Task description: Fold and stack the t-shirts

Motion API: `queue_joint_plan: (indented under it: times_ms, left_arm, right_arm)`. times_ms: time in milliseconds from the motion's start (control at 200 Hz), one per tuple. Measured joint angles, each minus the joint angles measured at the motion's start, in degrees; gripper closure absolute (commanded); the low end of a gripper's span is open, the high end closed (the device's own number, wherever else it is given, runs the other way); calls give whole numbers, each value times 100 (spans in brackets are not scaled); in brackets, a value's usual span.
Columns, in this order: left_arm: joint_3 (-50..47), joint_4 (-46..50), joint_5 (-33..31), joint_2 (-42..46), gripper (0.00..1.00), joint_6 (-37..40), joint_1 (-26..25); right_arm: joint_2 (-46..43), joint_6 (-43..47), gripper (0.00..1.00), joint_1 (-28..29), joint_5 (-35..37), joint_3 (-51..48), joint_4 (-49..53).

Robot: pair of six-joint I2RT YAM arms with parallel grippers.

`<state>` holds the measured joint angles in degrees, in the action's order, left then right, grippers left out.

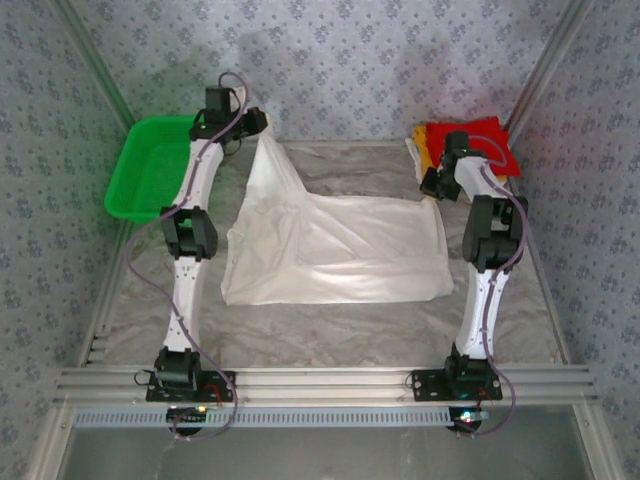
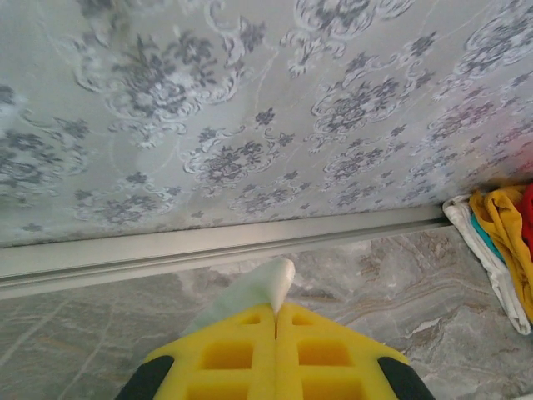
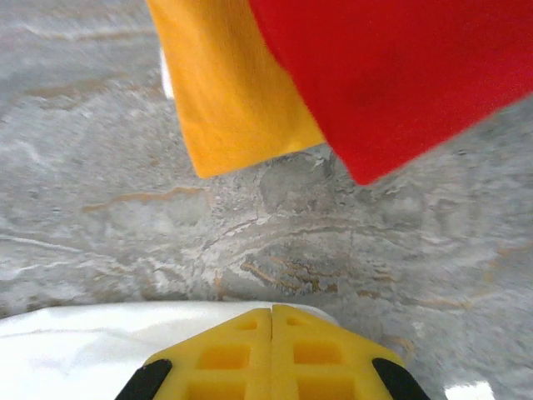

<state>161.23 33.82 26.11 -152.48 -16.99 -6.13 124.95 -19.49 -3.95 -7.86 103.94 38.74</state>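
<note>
- One white t-shirt (image 1: 335,250) lies spread mid-frame on the table (image 1: 330,335) in the top view, its upper-left corner pulled up into a peak.
- One folded stack (image 1: 485,140) sits at upper right, with a red tee (image 3: 400,75) on top and a yellow-orange tee (image 3: 225,83) under it.
- One green basket (image 1: 150,170) stands at upper left, beside the left arm.
- The left gripper (image 2: 275,310) is raised, its jaws clamped on that white corner.
- The right gripper (image 3: 272,315) is low at the shirt's upper-right corner with its jaws together. Whether cloth is caught between them is unclear.
</note>
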Motion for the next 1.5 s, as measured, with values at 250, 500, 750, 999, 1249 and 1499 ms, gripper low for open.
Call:
queue_joint_plan:
  times_ms: [250, 500, 750, 999, 1249, 1499]
  left_arm:
    - [35, 623, -13, 428, 100, 450, 249]
    - [-151, 1241, -260, 555, 100, 874, 184]
    - [-2758, 664, -743, 2015, 100, 1241, -96]
    - [-5930, -671, -1355, 4286, 100, 1331, -326]
    - [-7062, -1558, -1615, 4765, 100, 1401, -295]
    - [-8052, -1812, -1923, 5233, 100, 1460, -496]
  right_arm:
    - [-282, -153, 100, -308, -181, -87, -361]
    - [-269, -219, 100, -330, -378, -216, -516]
    - [-264, -236, 100, -332, -509, -216, -625]
    - [-343, -319, 100, -330, -570, -527, -730]
    - [-662, -496, 100, -317, -621, -992, -706]
    - [-1259, -560, 100, -293, -684, -1322, -758]
